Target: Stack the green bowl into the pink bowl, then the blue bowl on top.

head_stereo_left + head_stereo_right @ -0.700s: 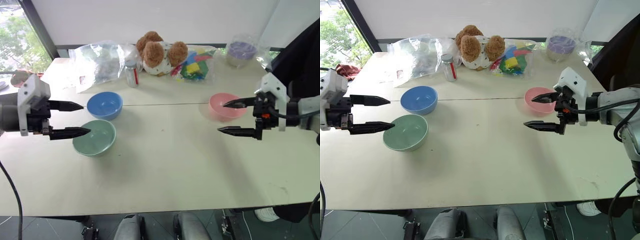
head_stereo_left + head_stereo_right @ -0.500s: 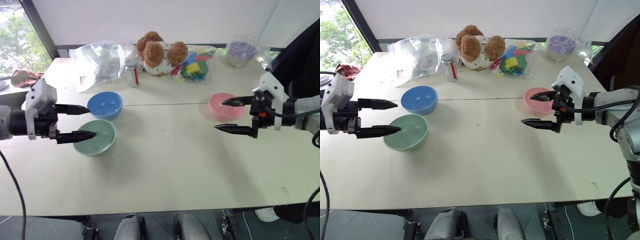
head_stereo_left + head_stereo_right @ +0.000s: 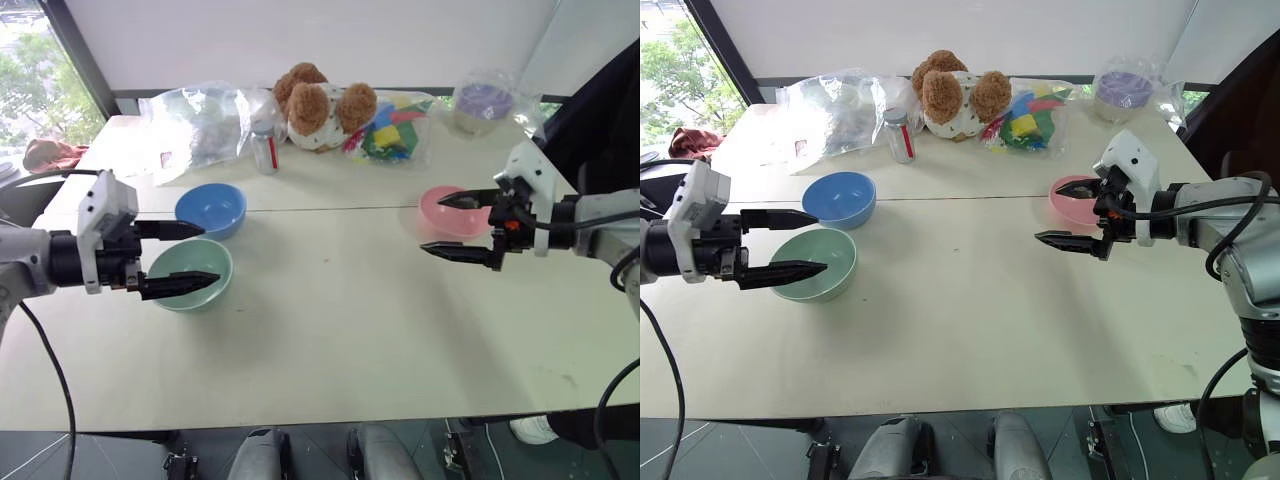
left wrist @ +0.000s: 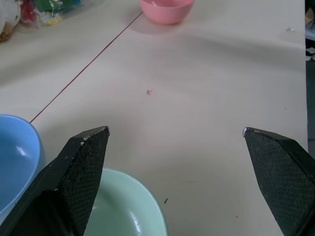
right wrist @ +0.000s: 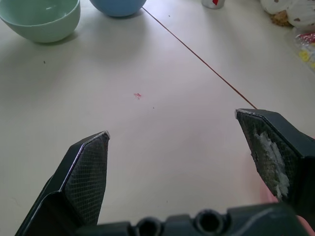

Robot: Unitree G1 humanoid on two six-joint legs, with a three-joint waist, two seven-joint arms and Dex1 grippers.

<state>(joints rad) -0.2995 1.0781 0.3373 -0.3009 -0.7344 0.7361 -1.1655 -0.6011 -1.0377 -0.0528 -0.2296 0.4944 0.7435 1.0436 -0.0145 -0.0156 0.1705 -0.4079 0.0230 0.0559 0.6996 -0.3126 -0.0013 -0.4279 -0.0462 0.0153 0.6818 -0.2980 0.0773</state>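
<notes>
On the wide cream table (image 3: pixel 330 340) I saw three round plastic bowls sitting apart, none inside another. My left gripper (image 3: pixel 200 255) hung over the pale mint-green bowl (image 3: pixel 190 272), with its two black fingers spread wide and nothing between them; one finger reached over the green bowl's rim and the other pointed toward the sky-blue bowl (image 3: pixel 211 208), which sat just behind the green one, almost touching it. Far across the table, the salmon-pink bowl (image 3: pixel 450 210) stood on my right side. My right gripper (image 3: pixel 455 223) floated in front of that pink bowl, fingers wide apart too, holding nothing, with its tips pointing in toward the middle of the table. A thin dark seam line (image 3: pixel 960 198) ran across the table between the blue bowl and the pink bowl. At the back edge I could see a brown teddy bear (image 3: pixel 320 105), a crinkly clear plastic bag (image 3: pixel 195 125), a small clear jar with a red label (image 3: pixel 264 150), a bag of bright coloured pieces (image 3: pixel 392 128) and a clear tub with purple stuff inside (image 3: pixel 484 102).
</notes>
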